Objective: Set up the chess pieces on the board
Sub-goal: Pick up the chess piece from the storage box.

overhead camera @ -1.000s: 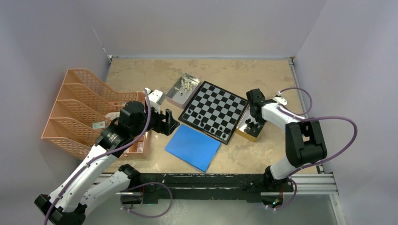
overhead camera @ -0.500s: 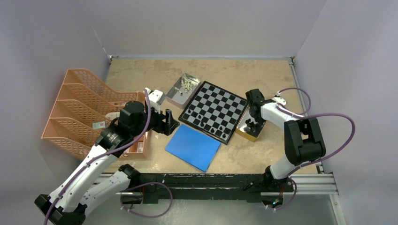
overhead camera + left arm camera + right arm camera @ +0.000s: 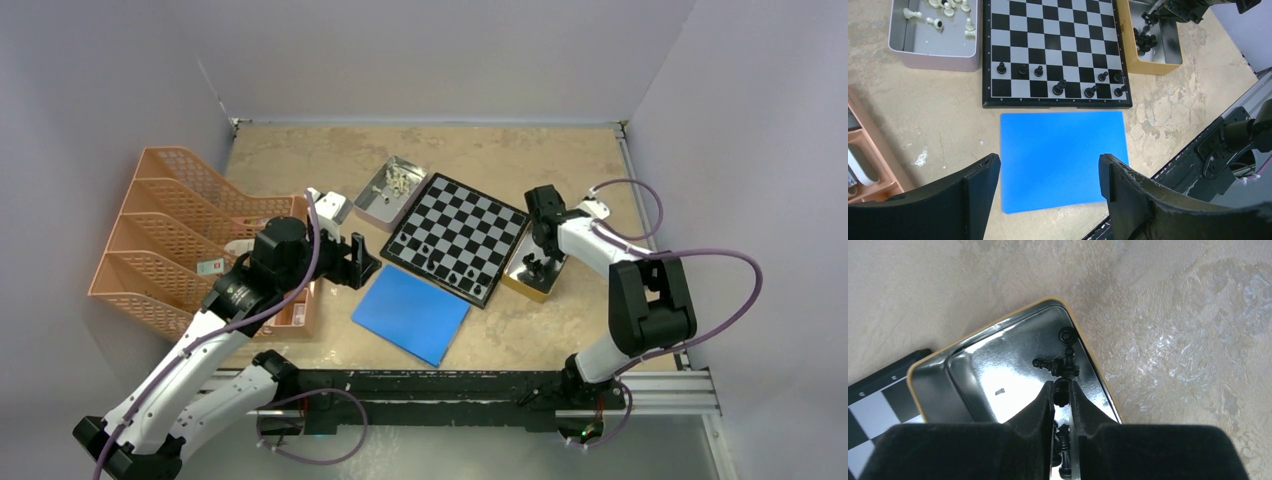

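The board [image 3: 470,213] lies mid-table, with several black chess pieces [image 3: 1059,88] standing on its near two rows. To its right, more black pieces [image 3: 1060,365] lie in a gold-rimmed tin [image 3: 978,365]. My right gripper [image 3: 1062,391] reaches down into that tin and is shut on one small black piece [image 3: 1061,387] at its fingertips. Cream pieces [image 3: 948,10] sit in a pale tin [image 3: 933,45] left of the board. My left gripper [image 3: 1048,185] hangs open and holds nothing, beside the far left corner of a blue sheet [image 3: 1063,155].
Orange mesh file racks [image 3: 170,230] fill the table's left side. The blue sheet [image 3: 412,312] lies flat just in front of the board. Walls close in the back and both sides, and a metal rail [image 3: 660,395] runs along the near edge.
My right gripper's jaws have closed onto a black piece in the gold tin. The left arm has not moved.
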`<state>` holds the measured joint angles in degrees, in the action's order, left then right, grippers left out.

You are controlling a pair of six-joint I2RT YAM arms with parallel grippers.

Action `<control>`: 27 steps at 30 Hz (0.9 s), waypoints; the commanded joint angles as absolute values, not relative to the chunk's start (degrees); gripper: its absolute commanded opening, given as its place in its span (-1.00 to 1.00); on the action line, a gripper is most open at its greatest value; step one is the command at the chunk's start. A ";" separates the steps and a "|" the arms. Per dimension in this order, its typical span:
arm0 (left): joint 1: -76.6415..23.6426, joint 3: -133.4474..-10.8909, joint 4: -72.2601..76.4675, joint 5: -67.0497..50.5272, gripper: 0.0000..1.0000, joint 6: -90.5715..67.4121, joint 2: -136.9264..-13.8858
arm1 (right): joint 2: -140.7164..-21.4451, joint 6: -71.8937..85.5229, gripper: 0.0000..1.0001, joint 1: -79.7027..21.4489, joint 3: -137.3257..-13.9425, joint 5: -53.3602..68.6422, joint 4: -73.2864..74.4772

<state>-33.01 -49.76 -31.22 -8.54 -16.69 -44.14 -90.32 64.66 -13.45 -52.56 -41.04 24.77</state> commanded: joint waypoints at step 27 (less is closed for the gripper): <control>-32.79 -49.83 -31.29 10.41 0.47 -18.80 -27.50 | -73.65 27.44 -1.00 -34.18 -59.69 -10.02 -2.82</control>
